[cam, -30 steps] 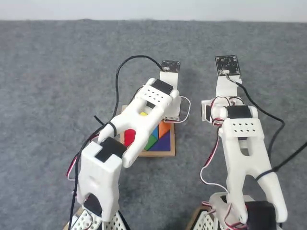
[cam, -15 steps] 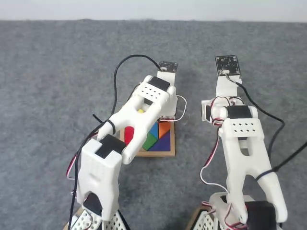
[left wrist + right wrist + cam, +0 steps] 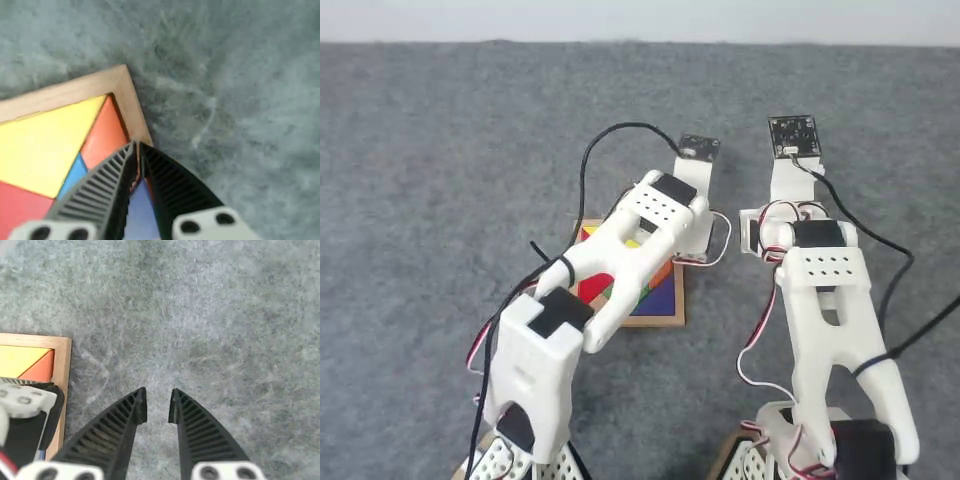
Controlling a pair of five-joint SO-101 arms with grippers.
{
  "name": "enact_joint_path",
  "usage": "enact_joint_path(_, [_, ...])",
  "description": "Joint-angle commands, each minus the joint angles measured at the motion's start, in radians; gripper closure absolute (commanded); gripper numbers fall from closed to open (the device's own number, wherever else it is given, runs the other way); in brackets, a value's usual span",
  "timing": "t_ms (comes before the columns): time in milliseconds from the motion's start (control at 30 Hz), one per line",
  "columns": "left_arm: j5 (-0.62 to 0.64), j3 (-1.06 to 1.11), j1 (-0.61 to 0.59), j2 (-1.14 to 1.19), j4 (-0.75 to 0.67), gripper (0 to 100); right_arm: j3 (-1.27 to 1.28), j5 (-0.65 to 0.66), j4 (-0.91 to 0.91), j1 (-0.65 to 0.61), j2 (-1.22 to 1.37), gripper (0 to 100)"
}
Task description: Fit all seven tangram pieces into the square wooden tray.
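Nearest us, our left gripper (image 3: 136, 148) is pinched together, tips at the rim of the wooden tray (image 3: 131, 100) beside the orange piece (image 3: 104, 135), seemingly touching wood. Our right gripper (image 3: 157, 405) hangs slightly parted, empty, over grey carpet (image 3: 225, 315) beside that tray.

left arm (image 3: 620, 262) jaws closed, right arm (image 3: 826, 300) jaws slightly parted

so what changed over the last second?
The left arm shifted slightly to the right. No grab or release visible. The right arm and the tray stayed put.
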Motion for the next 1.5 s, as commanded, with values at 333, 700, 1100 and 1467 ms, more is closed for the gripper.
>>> enact_joint_path(333, [0.014, 0.008, -0.025, -0.127, 0.054, 99, -0.003, -0.003, -0.002, 0.012, -0.047, 90.8])
enact_joint_path(700, [-0.083, 0.470, -0.026, -0.601, -0.262, 99, -0.003, -0.003, -0.004, 0.012, -0.047, 90.8])
enact_joint_path(1100, [-0.278, 0.835, -0.285, -1.168, -0.382, 99, 0.026, 0.057, -0.016, -0.005, -0.070, 90.9])
enact_joint_path(1467, [-0.545, 1.325, -0.667, -1.583, -0.460, 99, 0.344, 0.141, -0.196, -0.151, -0.400, 90.9])
